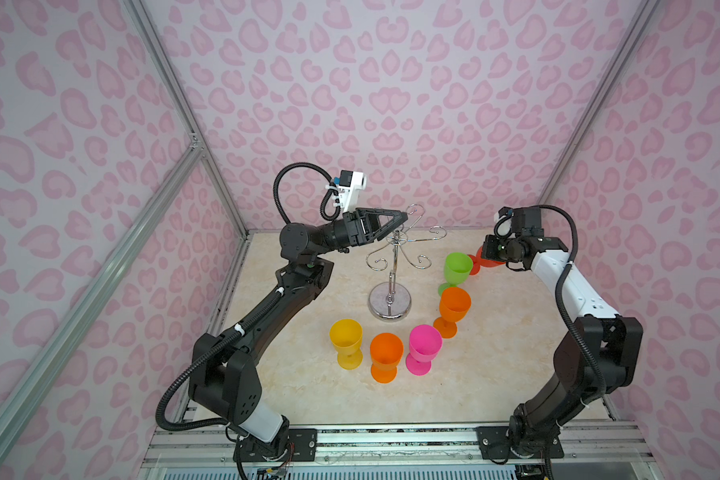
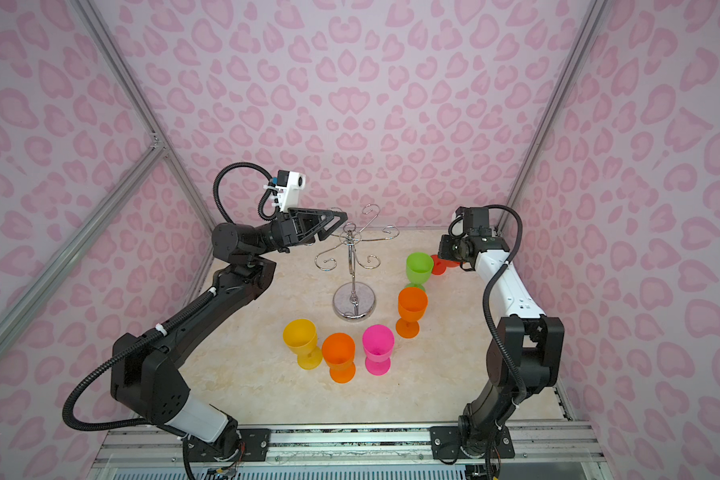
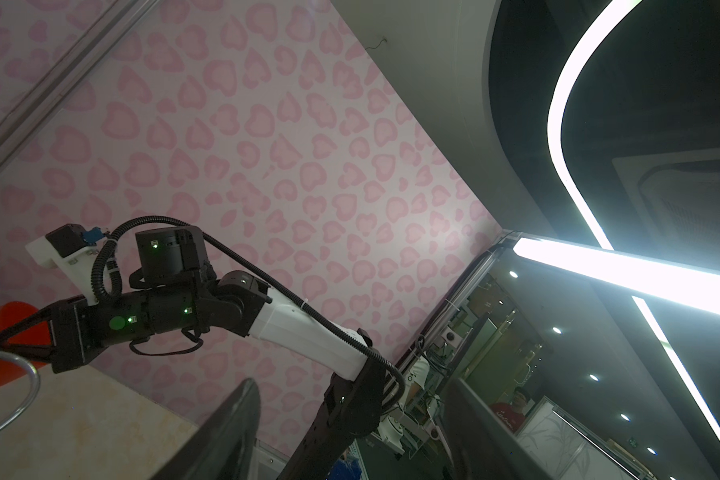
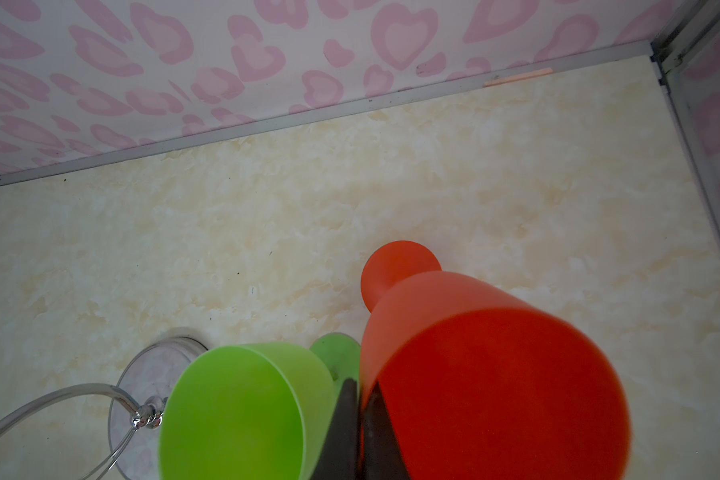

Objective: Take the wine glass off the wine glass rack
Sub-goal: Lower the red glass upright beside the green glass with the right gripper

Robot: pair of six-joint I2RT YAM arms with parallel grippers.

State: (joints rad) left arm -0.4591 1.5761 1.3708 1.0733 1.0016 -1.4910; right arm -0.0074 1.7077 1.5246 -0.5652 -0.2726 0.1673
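Red wine glass (image 4: 495, 374) is sitting off the wine glass rack (image 1: 387, 301), at the back right of the tabletop (image 1: 495, 353). It is just beside the green glass (image 1: 457, 268), on the side away from the rack. Right jaws are clenching on its rim wall. In the right wrist view one finger (image 4: 344, 428) is pressing the outside, between the red and green bowls, and the other is lying inside the red bowl. The glass's foot is pointing down at the tabletop, but whether it is touching I cannot tell.

The rack is standing upright mid-tabletop on its round mirrored base. Left jaws are staying clear of it, released and holding nothing, and in both top views their tips are hovering close to the curled hook arms at its top. In the left wrist view the fingers (image 3: 229, 432) are showing a broad gap between them.

Five other glasses are standing upright around the base. The far orange glass (image 1: 454, 305) is in front of the green one. The pink glass (image 1: 424, 345), near orange glass (image 1: 386, 353) and yellow glass (image 1: 346, 338) are lining up along the front.
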